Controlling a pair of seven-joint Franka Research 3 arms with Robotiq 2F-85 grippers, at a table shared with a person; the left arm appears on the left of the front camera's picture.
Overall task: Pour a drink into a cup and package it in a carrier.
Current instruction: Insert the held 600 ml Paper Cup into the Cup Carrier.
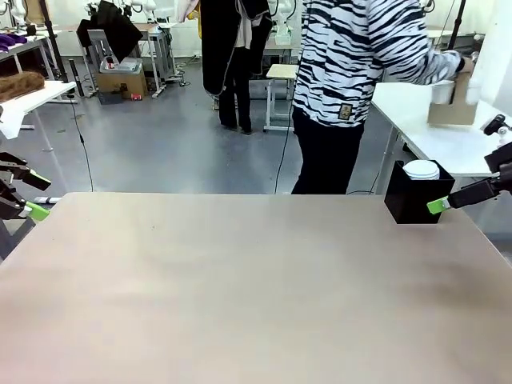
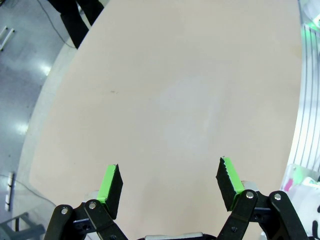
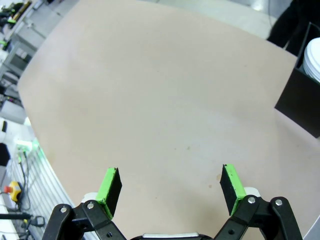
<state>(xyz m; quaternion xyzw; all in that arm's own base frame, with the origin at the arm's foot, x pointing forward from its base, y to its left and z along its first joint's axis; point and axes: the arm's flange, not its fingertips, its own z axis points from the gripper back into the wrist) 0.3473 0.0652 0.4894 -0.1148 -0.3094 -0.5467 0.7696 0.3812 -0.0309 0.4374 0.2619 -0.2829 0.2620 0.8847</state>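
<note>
At the far left edge of the front view, the left gripper (image 1: 20,192), fingers spread wide and holding nothing, poised just off the left side of the table (image 1: 240,280). Through the left wrist camera, the same left gripper (image 2: 170,187) seen from behind, green pads well apart, only bare tan tabletop (image 2: 175,90) between and beyond them. Across the middle, plain beige surface, nothing resting on it. Beyond the far edge, a person in a black-and-white striped top (image 1: 352,48), turned toward the right and reaching out to a white side table (image 1: 432,128) farther back. There, at the upper right, the person's hand (image 1: 462,66) on the tan cardboard carrier (image 1: 450,108), with a white cup (image 1: 442,90) standing in it; drink not discernible. Nearer, on the far right corner of the main table, a black square box (image 1: 412,196) with a white lidded cup (image 1: 422,170) in its top. Just beside that box on its right, the right gripper (image 1: 448,200), one green fingertip near the box's side; whether touching, cannot tell. In the right wrist camera, the right gripper (image 3: 171,187) spread open, empty, above bare tabletop, the black box (image 3: 300,105) off to the upper right.
</note>
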